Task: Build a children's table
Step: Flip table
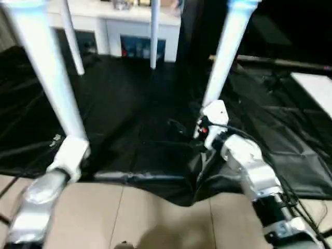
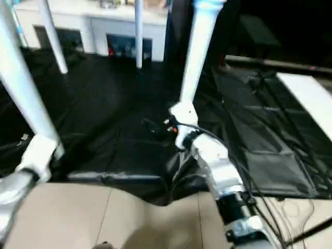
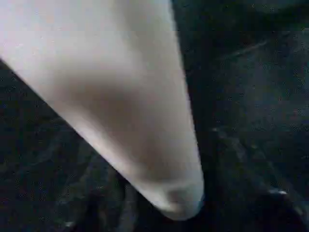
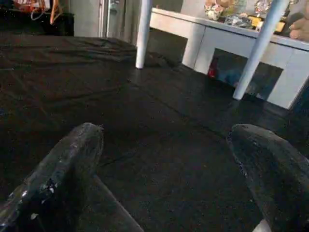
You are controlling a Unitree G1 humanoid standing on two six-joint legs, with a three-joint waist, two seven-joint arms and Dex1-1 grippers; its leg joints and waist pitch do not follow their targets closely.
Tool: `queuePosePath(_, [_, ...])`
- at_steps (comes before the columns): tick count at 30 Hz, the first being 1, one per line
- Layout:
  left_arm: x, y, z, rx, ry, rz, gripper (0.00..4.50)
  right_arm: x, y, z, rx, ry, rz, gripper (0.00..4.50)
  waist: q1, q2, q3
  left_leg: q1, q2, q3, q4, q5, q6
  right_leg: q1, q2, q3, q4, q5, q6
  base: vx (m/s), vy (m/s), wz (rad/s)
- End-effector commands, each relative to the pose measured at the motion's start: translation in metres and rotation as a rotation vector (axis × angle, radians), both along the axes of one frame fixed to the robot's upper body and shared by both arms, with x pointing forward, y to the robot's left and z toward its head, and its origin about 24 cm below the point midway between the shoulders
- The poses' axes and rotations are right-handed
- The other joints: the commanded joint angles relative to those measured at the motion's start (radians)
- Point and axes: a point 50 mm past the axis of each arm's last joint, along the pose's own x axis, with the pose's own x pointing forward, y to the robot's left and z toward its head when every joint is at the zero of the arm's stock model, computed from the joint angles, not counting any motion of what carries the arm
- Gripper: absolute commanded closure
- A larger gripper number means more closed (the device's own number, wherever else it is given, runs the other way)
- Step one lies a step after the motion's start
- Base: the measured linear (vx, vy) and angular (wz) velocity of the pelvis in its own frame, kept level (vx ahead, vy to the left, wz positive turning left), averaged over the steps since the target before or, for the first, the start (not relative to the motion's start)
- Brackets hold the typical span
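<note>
The children's table stands on its legs over a black sheet (image 1: 129, 119), with its top out of the picture above. The two far legs (image 1: 72, 41) (image 1: 154, 36) end on the sheet. The near left leg (image 1: 46, 72) comes down to my left gripper's white wrist (image 1: 70, 155). Its rounded end (image 3: 181, 203) shows close up in the left wrist view. My right gripper (image 4: 164, 164) is open, its two black fingers (image 4: 63, 164) spread wide over the sheet with nothing between them. It sits at the foot of the near right leg (image 1: 225, 52).
A white cabinet (image 1: 114, 23) stands at the back behind the far legs. A white panel (image 1: 316, 88) lies at the right edge. Beige floor tiles (image 1: 155, 218) run along the front of the sheet. Black cables (image 1: 290, 197) trail along my right forearm.
</note>
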Motion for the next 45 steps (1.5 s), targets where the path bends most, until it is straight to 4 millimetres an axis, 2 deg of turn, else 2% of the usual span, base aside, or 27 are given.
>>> queuePosePath(1, [-0.004, -0.009, 0.005, -0.039, -0.056, -0.035, 1.45, -0.002, -0.009, 0.001, 0.032, -0.005, -0.042, 0.0, -0.012, 0.022, -0.047, 0.023, 0.046, -0.005, -0.111, -0.323, -0.032, 0.026, -0.083, 0.055, -0.103, -0.163, -0.173, 0.0, 0.0, 0.0])
queuePosePath(4, [-0.01, -0.013, 0.01, -0.071, -0.151, -0.005, 1.24, -0.006, -0.013, -0.003, 0.06, 0.002, -0.065, 0.0, -0.018, 0.013, -0.043, 0.02, 0.045, 0.002, -0.112, -0.319, -0.029, 0.024, -0.085, 0.059, -0.118, -0.247, -0.136, 0.0, 0.0, 0.0])
queuePosePath(5, [-0.01, -0.013, 0.011, -0.078, -0.164, -0.001, 1.24, -0.008, -0.014, -0.004, 0.061, 0.002, -0.066, 0.0, -0.017, 0.014, -0.044, 0.022, 0.046, 0.006, -0.111, -0.296, -0.03, 0.021, -0.082, 0.06, -0.119, -0.239, -0.127, 0.0, 0.0, 0.0])
queuePosePath(8, [-0.011, -0.011, 0.022, -0.127, -0.289, 0.079, 1.24, -0.015, -0.016, -0.009, 0.071, 0.005, -0.053, 0.0, -0.015, 0.012, -0.046, 0.018, 0.047, 0.008, -0.111, -0.261, -0.025, 0.028, -0.082, 0.06, -0.118, -0.199, -0.12, 0.0, 0.0, 0.0])
queuePosePath(9, [-0.011, -0.01, 0.023, -0.134, -0.304, 0.095, 1.24, -0.015, -0.016, -0.009, 0.072, 0.005, -0.051, 0.0, -0.018, 0.009, -0.046, 0.016, 0.045, 0.008, -0.111, -0.253, -0.022, 0.03, -0.079, 0.059, -0.114, -0.182, -0.122, 0.0, 0.0, 0.0])
queuePosePath(10, [-0.015, -0.005, 0.021, -0.132, -0.312, 0.134, 1.24, -0.019, -0.018, -0.014, 0.064, 0.015, -0.048, 0.0, -0.018, 0.014, -0.047, 0.016, 0.044, 0.008, -0.111, -0.248, -0.021, 0.03, -0.079, 0.058, -0.113, -0.174, -0.123, 0.0, 0.0, 0.0])
queuePosePath(12, [-0.021, 0.002, 0.017, -0.114, -0.31, 0.197, 1.24, -0.023, -0.021, -0.02, 0.048, 0.029, -0.053, 0.0, -0.02, 0.009, -0.047, 0.015, 0.043, 0.011, -0.109, -0.227, -0.014, 0.031, -0.077, 0.059, -0.113, -0.148, -0.117, 0.0, 0.0, 0.0])
queuePosePath(14, [-0.029, 0.008, 0.012, -0.125, -0.315, 0.271, 1.24, -0.026, -0.026, -0.026, 0.04, 0.046, -0.078, 0.0, -0.024, 0.011, -0.05, 0.016, 0.044, 0.01, -0.111, -0.206, -0.008, 0.036, -0.075, 0.057, -0.114, -0.121, -0.119, 0.0, 0.0, 0.0])
queuePosePath(17, [-0.034, 0.012, 0.01, -0.096, -0.327, 0.343, 1.24, -0.028, -0.028, -0.029, 0.038, 0.051, -0.091, 0.0, -0.031, 0.012, -0.053, 0.015, 0.047, 0.009, -0.111, -0.181, -0.002, 0.039, -0.073, 0.054, -0.107, -0.039, -0.139, 0.0, 0.0, 0.0])
queuePosePath(18, [-0.037, 0.012, 0.01, -0.098, -0.338, 0.377, 1.24, -0.03, -0.03, -0.03, 0.035, 0.049, -0.093, 0.0, -0.03, 0.014, -0.052, 0.018, 0.047, 0.01, -0.111, -0.186, 0.003, 0.036, -0.072, 0.054, -0.108, -0.025, -0.144, 0.0, 0.0, 0.0])
queuePosePath(21, [-0.045, 0.005, 0.011, -0.165, -0.382, 0.398, 1.24, -0.034, -0.032, -0.031, 0.06, 0.049, -0.106, 0.0, -0.028, 0.013, -0.05, 0.019, 0.05, 0.01, -0.112, -0.198, 0.006, 0.039, -0.078, 0.055, -0.111, -0.021, -0.154, 0.0, 0.0, 0.0])
queuePosePath(22, [-0.047, -0.003, 0.014, -0.232, -0.41, 0.362, 1.24, -0.036, -0.033, -0.031, 0.079, 0.048, -0.104, 0.0, -0.027, 0.013, -0.051, 0.021, 0.051, 0.011, -0.112, -0.192, 0.007, 0.039, -0.075, 0.056, -0.109, -0.001, -0.156, 0.0, 0.0, 0.0])
queuePosePath(23, [-0.049, -0.014, 0.017, -0.328, -0.429, 0.301, 1.24, -0.039, -0.033, -0.031, 0.099, 0.042, -0.1, 0.0, -0.022, 0.011, -0.053, 0.02, 0.052, 0.01, -0.111, -0.179, 0.009, 0.043, -0.082, 0.056, -0.107, 0.017, -0.162, 0.0, 0.0, 0.0])
queuePosePath(24, [-0.05, -0.018, 0.018, -0.361, -0.431, 0.279, 1.24, -0.04, -0.034, -0.031, 0.105, 0.04, -0.1, 0.0, -0.022, 0.01, -0.052, 0.019, 0.054, 0.012, -0.113, -0.179, 0.009, 0.042, -0.078, 0.056, -0.107, 0.034, -0.165, 0.0, 0.0, 0.0])
queuePosePath(27, [-0.051, -0.016, 0.018, -0.332, -0.439, 0.312, 1.24, -0.042, -0.036, -0.034, 0.11, 0.04, -0.135, 0.0, -0.022, 0.009, -0.049, 0.021, 0.051, 0.014, -0.114, -0.197, 0.015, 0.039, -0.073, 0.055, -0.109, 0.023, -0.162, 0.0, 0.0, 0.0])
queuePosePath(28, [-0.051, -0.013, 0.019, -0.306, -0.453, 0.339, 1.24, -0.042, -0.037, -0.035, 0.107, 0.038, -0.154, 0.0, -0.022, 0.009, -0.046, 0.021, 0.051, 0.013, -0.117, -0.216, 0.014, 0.04, -0.075, 0.055, -0.113, -0.014, -0.15, 0.0, 0.0, 0.0])
queuePosePath(29, [-0.051, -0.01, 0.021, -0.262, -0.47, 0.36, 1.24, -0.04, -0.038, -0.035, 0.11, 0.026, -0.195, 0.0, -0.024, 0.009, -0.044, 0.022, 0.05, 0.012, -0.119, -0.238, 0.007, 0.039, -0.076, 0.056, -0.119, -0.068, -0.133, 0.0, 0.0, 0.0])
queuePosePath(31, [-0.052, -0.01, 0.023, -0.242, -0.475, 0.36, 1.24, -0.039, -0.039, -0.035, 0.114, 0.018, -0.216, 0.0, -0.025, 0.009, -0.043, 0.023, 0.051, 0.012, -0.12, -0.248, 0.002, 0.038, -0.077, 0.056, -0.123, -0.1, -0.124, 0.0, 0.0, 0.0])
queuePosePath(33, [-0.054, -0.013, 0.029, -0.276, -0.503, 0.334, 1.24, -0.031, -0.043, -0.031, 0.132, -0.003, -0.303, 0.0, -0.024, 0.014, -0.042, 0.024, 0.052, 0.009, -0.122, -0.258, -0.009, 0.035, -0.08, 0.057, -0.124, -0.13, -0.119, 0.0, 0.0, 0.0])
queuePosePath(34, [-0.054, -0.014, 0.031, -0.289, -0.51, 0.325, 1.24, -0.029, -0.044, -0.03, 0.145, -0.004, -0.323, 0.0, -0.026, 0.012, -0.043, 0.023, 0.051, 0.01, -0.123, -0.265, -0.015, 0.035, -0.078, 0.057, -0.124, -0.137, -0.12, 0.0, 0.0, 0.0])
queuePosePath(36, [-0.054, -0.014, 0.03, -0.284, -0.482, 0.324, 1.24, -0.021, -0.045, -0.029, 0.163, 0.014, -0.336, 0.0, -0.028, 0.017, -0.043, 0.026, 0.051, 0.009, -0.122, -0.282, -0.022, 0.032, -0.076, 0.056, -0.12, -0.129, -0.126, 0.0, 0.0, 0.0])
queuePosePath(38, [-0.052, -0.011, 0.027, -0.265, -0.447, 0.359, 1.24, -0.01, -0.042, -0.027, 0.173, 0.036, -0.319, 0.0, -0.031, 0.016, -0.044, 0.026, 0.048, 0.01, -0.12, -0.284, -0.021, 0.031, -0.074, 0.055, -0.118, -0.126, -0.131, 0.0, 0.0, 0.0])
queuePosePath(42, [-0.047, -0.008, 0.03, -0.234, -0.435, 0.358, 1.24, 0.005, -0.036, -0.026, 0.169, 0.047, -0.296, 0.0, -0.028, 0.019, -0.047, 0.023, 0.047, 0.013, -0.116, -0.244, -0.012, 0.033, -0.076, 0.055, -0.119, -0.099, -0.139, 0.0, 0.0, 0.0])
queuePosePath(43, [-0.046, -0.007, 0.03, -0.229, -0.432, 0.356, 1.24, 0.008, -0.035, -0.026, 0.167, 0.049, -0.297, 0.0, -0.03, 0.02, -0.047, 0.024, 0.048, 0.013, -0.115, -0.244, -0.014, 0.031, -0.076, 0.055, -0.116, -0.093, -0.147, 0.0, 0.0, 0.0])
queuePosePath(44, [-0.042, -0.002, 0.032, -0.214, -0.422, 0.354, 1.24, 0.023, -0.032, -0.022, 0.161, 0.053, -0.312, 0.0, -0.028, 0.019, -0.047, 0.024, 0.047, 0.012, -0.116, -0.235, -0.013, 0.033, -0.075, 0.053, -0.114, -0.083, -0.152, 0.0, 0.0, 0.0])
queuePosePath(45, [-0.04, 0.0, 0.033, -0.21, -0.415, 0.36, 1.24, 0.029, -0.031, -0.02, 0.159, 0.054, -0.316, 0.0, -0.034, 0.017, -0.042, 0.025, 0.044, 0.014, -0.115, -0.235, -0.014, 0.025, -0.075, 0.052, -0.111, -0.075, -0.175, 0.0, 0.0, 0.0])
